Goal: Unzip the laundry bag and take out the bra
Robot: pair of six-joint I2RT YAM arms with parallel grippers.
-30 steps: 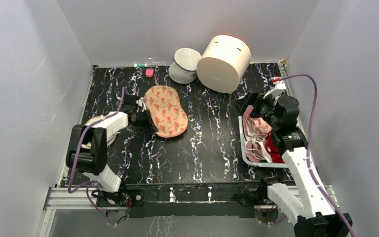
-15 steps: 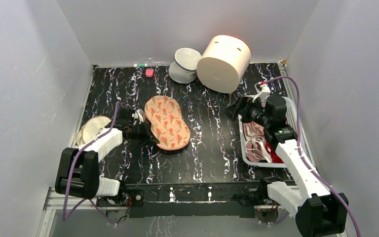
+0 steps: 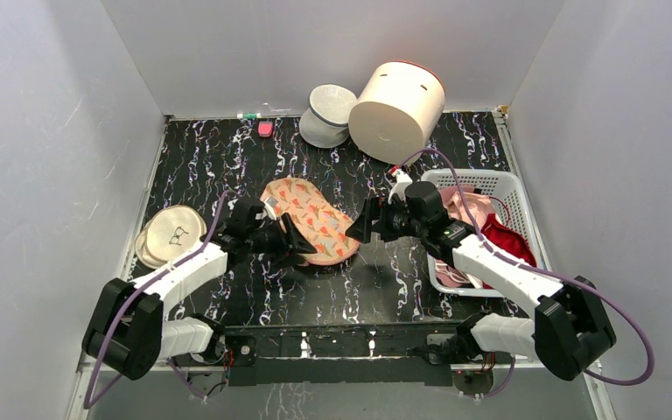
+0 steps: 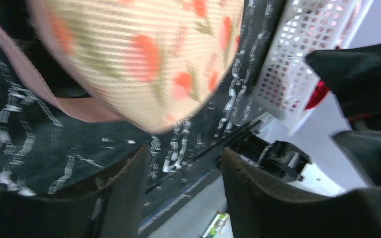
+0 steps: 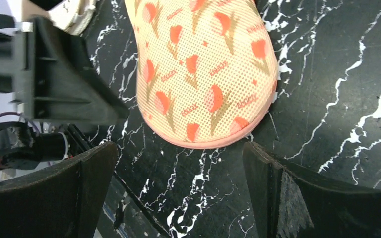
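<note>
Top external view: the bag lies flat near the middle of the black marbled table, slanting from far-left to near-right, its zip edge gaping open at the near-left side. At the back a big cream cylinder lies on its side, touching a white round mesh pouch. A stack of round discs sits by the left wall. To the right stands a white basket holding pink cloth and a dark red garment; whether the pink cloth is a bra cannot be told. Nothing lies between either claw and the bag.

Both arms stretch low and inward. The left gripper is at the bag's near-left edge, pointing right. Its wrist view shows the fingers parted a moderate way with nothing between them, and the bag just beyond the tips. The right gripper points left at the bag's near-right end, just apart from it. Its wrist view shows the fingers spread wide and empty, with the bag's rounded end lying on the table past them.
</note>
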